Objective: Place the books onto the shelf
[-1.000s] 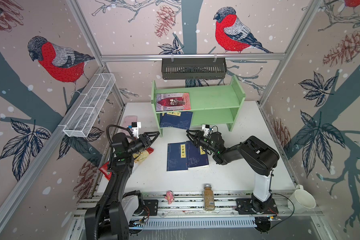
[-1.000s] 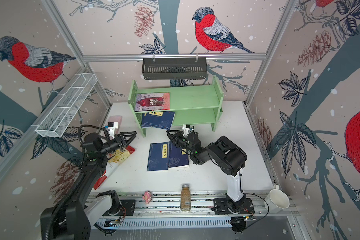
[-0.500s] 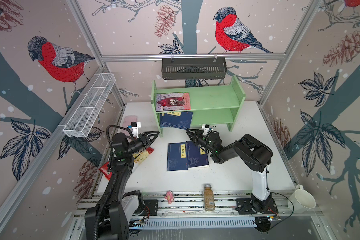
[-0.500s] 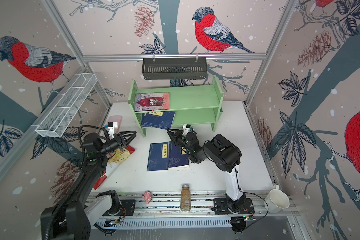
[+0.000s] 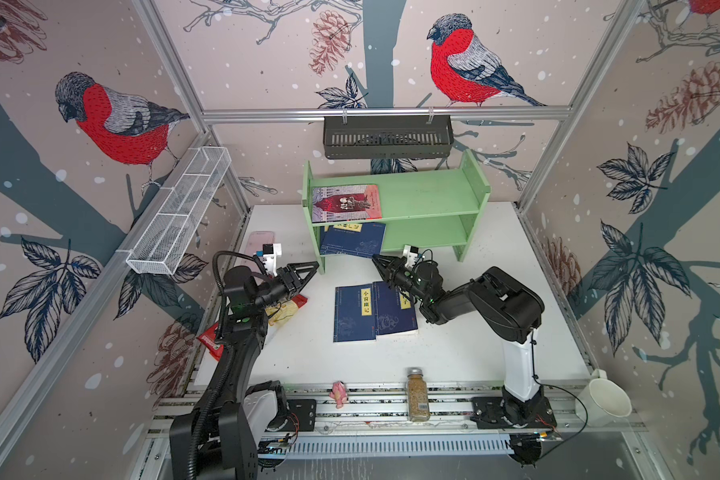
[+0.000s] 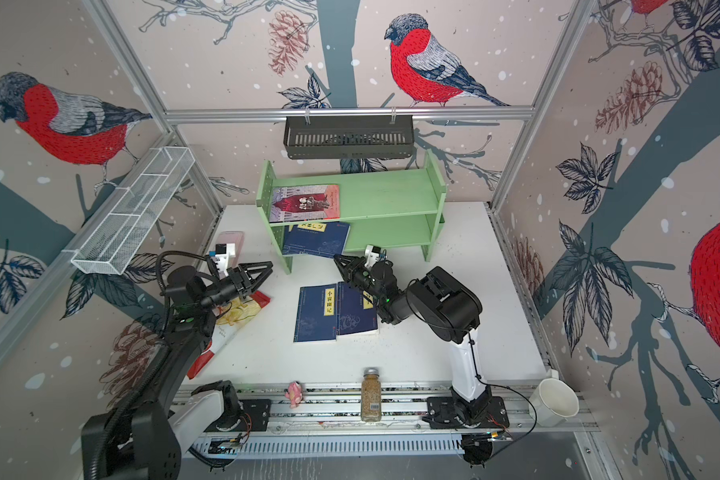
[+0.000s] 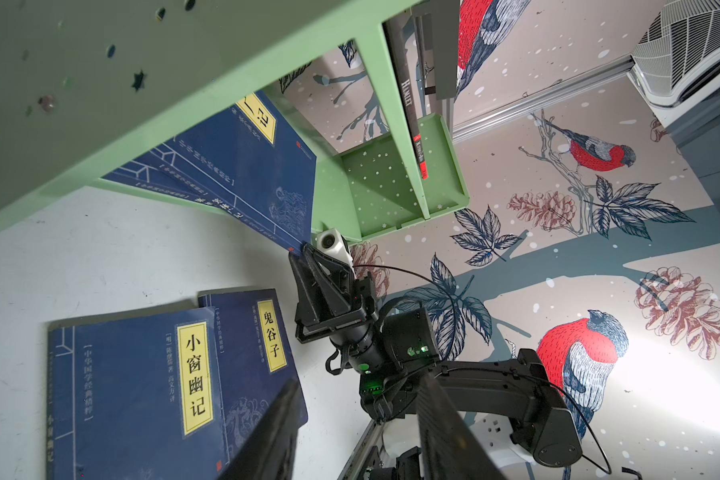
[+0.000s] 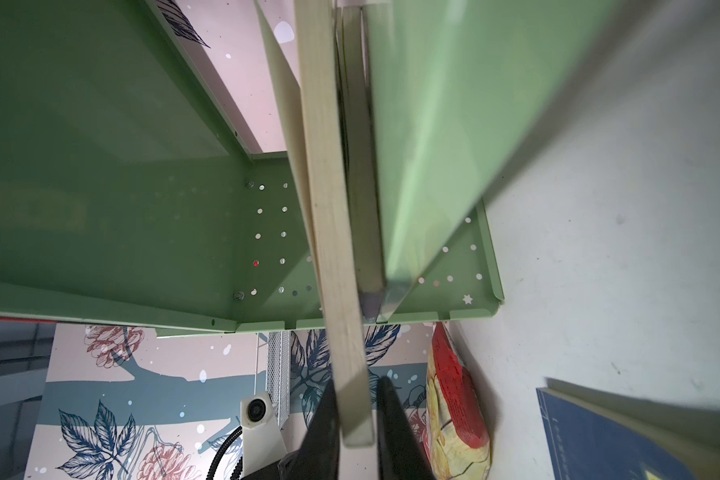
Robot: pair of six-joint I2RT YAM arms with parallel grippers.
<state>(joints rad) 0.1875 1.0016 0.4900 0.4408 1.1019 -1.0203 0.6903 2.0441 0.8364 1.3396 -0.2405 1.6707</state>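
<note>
Right wrist view: right gripper [image 8: 358, 384] clamped on page edge of navy book [image 8: 333, 249], half inside the shelf [image 5: 429, 199] lower tier, centre of both top views; likely sliding it home; next: push deeper, release; left gripper [image 5: 311, 273] apart, empty; five books: one pink-red book [image 5: 346, 203] on top, two navy below, two on table [image 5: 474, 353]; one shelf.

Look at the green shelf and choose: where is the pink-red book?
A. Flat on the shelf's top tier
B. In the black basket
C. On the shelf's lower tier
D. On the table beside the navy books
A: in both top views the pink-red book lies flat, cover up, at the left end of the top tier of the shelf.
</note>
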